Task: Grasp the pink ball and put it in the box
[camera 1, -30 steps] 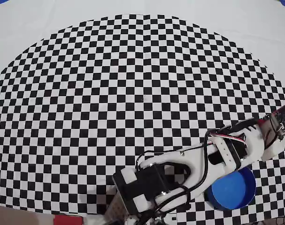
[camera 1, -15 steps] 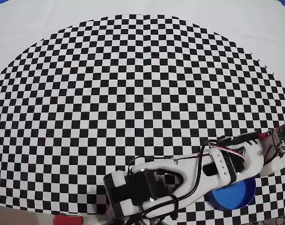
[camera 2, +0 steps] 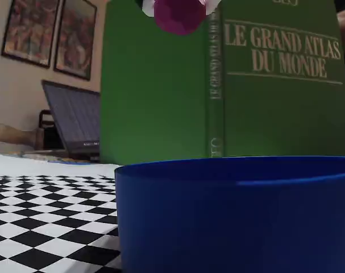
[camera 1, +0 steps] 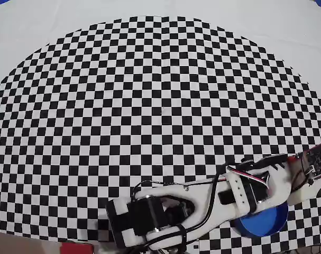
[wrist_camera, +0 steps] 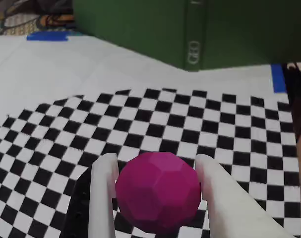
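The gripper (wrist_camera: 155, 171) held the pink ball (wrist_camera: 157, 192) clamped between its jaws, high above the box (camera 2: 235, 213), near the checkered mat's (camera 1: 149, 106) lower right edge. It probably needed centring over the box before releasing.

A black-and-white checkered mat (camera 1: 149, 106) with a rounded outline covers most of the white table (camera 1: 38, 32) in the overhead view. In the fixed view a large green book (camera 2: 263, 85), titled "LE GRAND ATLAS DU MONDE" in gold, stands upright at the table's far edge. Left of it sit an open laptop (camera 2: 73, 122) and 2 framed pictures (camera 2: 50, 34) on the wall. The wrist view shows blue tape (wrist_camera: 46, 35) on the table.
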### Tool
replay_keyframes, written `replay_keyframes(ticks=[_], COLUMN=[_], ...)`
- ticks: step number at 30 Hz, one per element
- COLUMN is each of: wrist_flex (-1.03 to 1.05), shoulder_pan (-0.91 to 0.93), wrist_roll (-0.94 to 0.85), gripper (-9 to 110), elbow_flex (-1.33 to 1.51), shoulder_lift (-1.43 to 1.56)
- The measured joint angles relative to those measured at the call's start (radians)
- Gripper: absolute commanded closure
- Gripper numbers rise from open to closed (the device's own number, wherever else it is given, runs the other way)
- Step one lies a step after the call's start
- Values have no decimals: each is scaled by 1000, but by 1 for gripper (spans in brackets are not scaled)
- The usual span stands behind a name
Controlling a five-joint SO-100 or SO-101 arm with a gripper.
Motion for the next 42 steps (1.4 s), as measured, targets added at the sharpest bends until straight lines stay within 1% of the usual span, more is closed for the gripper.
replay_keyframes(ticks=[26,42], wrist_flex=[0,0], shoulder_pan=[71,72], wrist_roll=[0,0], gripper=[101,101], elbow_flex=[118,221], shoulder_lift=[123,196])
